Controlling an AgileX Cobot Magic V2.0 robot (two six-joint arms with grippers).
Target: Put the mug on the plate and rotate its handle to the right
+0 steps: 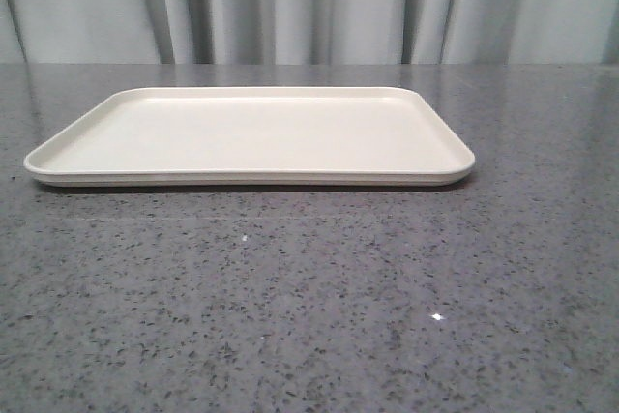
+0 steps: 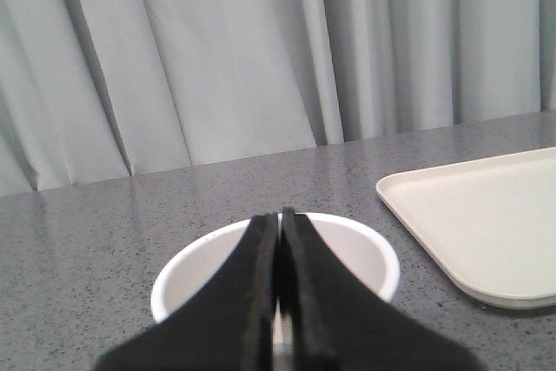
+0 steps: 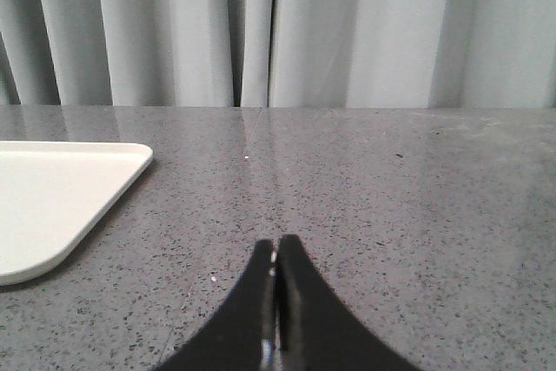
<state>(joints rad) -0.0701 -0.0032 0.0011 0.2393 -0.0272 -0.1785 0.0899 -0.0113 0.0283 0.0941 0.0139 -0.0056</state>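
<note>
plate (image 1: pixel 250 134): sits bare mid-table in the front view, nothing on it yet.
mug (image 2: pixel 276 268): only the left wrist cam catches it, open rim right under the left gripper (image 2: pixel 280 223), just beside the plate's corner. handle not visible from here.
left gripper: fingers pressed together, holding nothing.
right gripper (image 3: pixel 275 254): fingers pinched together too, empty, over bare table (image 3: pixel 391 215) next to the plate.
step: grab hasn't started, i'd say.
tip: spread the left fingers wide first, straddle the wall of the mug, find the handle before lifting.

Front view looks low across the table at the plate (image 1: pixel 250 132); both wrist views share its corners.
</note>
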